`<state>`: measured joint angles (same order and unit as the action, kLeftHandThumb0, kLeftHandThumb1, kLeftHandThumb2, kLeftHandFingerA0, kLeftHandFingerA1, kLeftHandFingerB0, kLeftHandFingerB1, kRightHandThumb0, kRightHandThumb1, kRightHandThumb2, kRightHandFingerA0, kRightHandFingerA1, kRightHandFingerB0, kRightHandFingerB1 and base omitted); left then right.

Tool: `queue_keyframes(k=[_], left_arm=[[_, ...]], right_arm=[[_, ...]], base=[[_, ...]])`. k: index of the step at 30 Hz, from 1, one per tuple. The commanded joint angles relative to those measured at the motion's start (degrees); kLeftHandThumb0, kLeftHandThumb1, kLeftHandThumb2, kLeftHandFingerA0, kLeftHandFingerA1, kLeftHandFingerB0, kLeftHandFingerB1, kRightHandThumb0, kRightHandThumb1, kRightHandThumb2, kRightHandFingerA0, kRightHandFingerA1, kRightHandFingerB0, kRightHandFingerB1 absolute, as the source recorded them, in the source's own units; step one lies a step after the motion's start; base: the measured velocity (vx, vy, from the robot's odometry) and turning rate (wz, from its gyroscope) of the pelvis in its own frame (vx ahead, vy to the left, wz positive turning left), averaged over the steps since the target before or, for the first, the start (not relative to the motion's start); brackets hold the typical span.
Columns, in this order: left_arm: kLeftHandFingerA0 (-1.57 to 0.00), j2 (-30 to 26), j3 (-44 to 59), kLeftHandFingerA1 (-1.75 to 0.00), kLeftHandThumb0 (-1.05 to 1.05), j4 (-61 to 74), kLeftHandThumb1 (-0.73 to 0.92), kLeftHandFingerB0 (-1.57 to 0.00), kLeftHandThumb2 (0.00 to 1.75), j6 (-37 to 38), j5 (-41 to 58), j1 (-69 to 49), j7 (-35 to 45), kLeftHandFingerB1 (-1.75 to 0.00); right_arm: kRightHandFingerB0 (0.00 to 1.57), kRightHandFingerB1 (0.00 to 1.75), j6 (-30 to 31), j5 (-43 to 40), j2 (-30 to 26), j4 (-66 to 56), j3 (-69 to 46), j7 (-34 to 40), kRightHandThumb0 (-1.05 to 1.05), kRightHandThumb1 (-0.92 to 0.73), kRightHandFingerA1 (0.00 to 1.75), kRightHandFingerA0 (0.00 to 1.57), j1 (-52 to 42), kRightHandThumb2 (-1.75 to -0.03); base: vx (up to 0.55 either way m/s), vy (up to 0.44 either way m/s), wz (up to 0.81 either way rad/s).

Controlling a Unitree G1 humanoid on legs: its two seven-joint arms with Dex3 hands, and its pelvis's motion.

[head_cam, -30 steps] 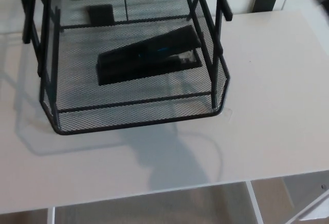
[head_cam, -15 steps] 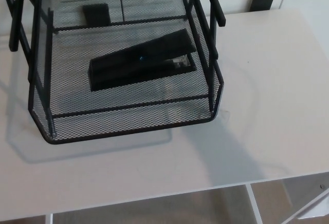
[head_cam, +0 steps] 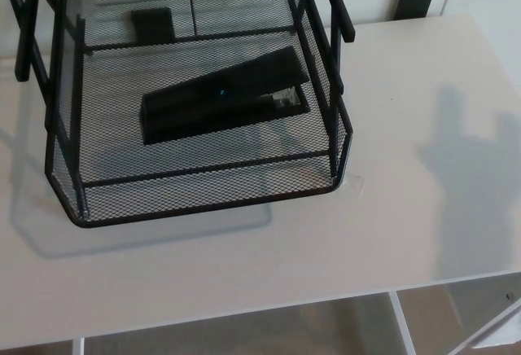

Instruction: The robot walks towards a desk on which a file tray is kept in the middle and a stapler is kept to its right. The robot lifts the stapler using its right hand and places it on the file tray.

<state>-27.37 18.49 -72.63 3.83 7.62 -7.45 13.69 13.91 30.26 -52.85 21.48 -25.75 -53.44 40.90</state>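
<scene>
Desk (head_cam: 423, 70): pale top, open room right of the tray, front edge close
File tray (head_cam: 203, 208): black mesh, middle-left, low front rim
Shadow (head_cam: 472, 176): on the desk's right, well apart from the tray
Stapler (head_cam: 224, 94): inside the tray on the mesh floor, long axis slanting near-left to far-right; placement judged done
Right hand, left hand: out of view, grip not tellable

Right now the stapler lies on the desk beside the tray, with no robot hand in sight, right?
No: the head view shows the stapler lying inside the tray, on its mesh floor, not on the desk. No robot hand is in sight, as you said.
</scene>
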Motion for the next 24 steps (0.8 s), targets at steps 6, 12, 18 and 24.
queue_keyframes(k=[6,12,18,24], left_arm=[[-0.31,-2.0,0.7,-1.06,-1.05,-1.1,0.92,0.0,1.1,2.4,-0.1,-1.6,0.6,-0.59],[-0.38,-2.0,-0.1,-1.11,-1.05,-0.7,0.92,0.0,1.1,2.7,-0.8,-1.6,0.8,-0.62],[-0.22,-2.4,-1.3,-0.87,-0.96,-0.3,0.83,-0.11,1.44,3.0,-2.0,-2.0,0.3,-0.58],[-0.33,-2.8,-2.3,-1.01,-0.99,-0.4,0.88,0.0,1.21,2.2,-2.4,-1.0,0.5,-0.57]], right_arm=[[0.03,0.42,-5.0,-14.6,28.3,3.9,-43.2,25.8,-0.65,-0.56,0.64,0.18,-55.8,-0.91],[0.08,0.34,-4.9,-18.1,38.0,5.9,-42.5,28.9,-0.54,-0.68,0.64,0.1,-58.2,-0.61],[0.05,0.43,-10.9,-16.2,42.2,10.2,-34.3,27.4,-0.61,-0.52,0.63,0.23,-62.3,-0.86],[0.04,0.42,-12.9,-14.1,45.3,2.3,-25.6,22.6,-0.63,-0.49,0.58,0.19,-67.8,-0.85]], base=[[0.0,0.0,0.0],[0.0,0.0,0.0],[0.0,0.0,0.0],[0.0,0.0,0.0]])
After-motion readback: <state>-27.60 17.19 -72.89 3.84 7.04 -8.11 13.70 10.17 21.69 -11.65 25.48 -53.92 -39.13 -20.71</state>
